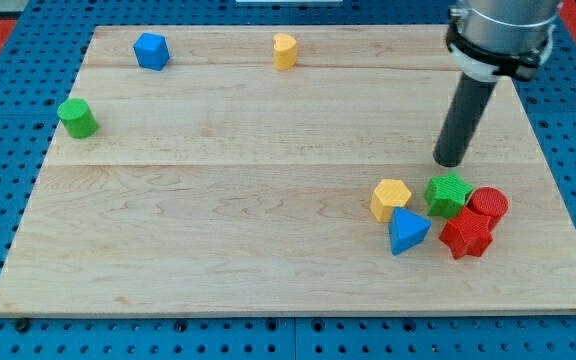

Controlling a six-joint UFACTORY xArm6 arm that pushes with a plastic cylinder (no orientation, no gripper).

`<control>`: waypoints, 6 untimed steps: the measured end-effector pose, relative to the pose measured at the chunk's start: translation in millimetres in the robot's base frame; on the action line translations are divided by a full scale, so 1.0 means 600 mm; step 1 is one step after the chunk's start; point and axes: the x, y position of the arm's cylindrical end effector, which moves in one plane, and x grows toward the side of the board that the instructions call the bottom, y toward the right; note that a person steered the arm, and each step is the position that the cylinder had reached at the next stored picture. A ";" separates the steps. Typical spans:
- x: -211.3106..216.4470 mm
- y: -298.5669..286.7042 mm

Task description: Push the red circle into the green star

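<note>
At the upper right of the frame, the arm's lowest housing (pixel 501 25) showed as a broad round cylinder of grey metal with a soft sheen, cut off by the top edge. Beneath it sat a black collar, and under that a thin white ring that ran around the base. From the ring a straight rod (pixel 465 115) came down, round in section, matte and dark grey to black, with a faint lighter streak along one side. My tip (pixel 450 161) was blunt and flat, the same dark colour as the rod.
</note>
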 end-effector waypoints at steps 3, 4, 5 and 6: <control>0.016 -0.003; 0.019 0.121; 0.065 0.151; 0.100 0.141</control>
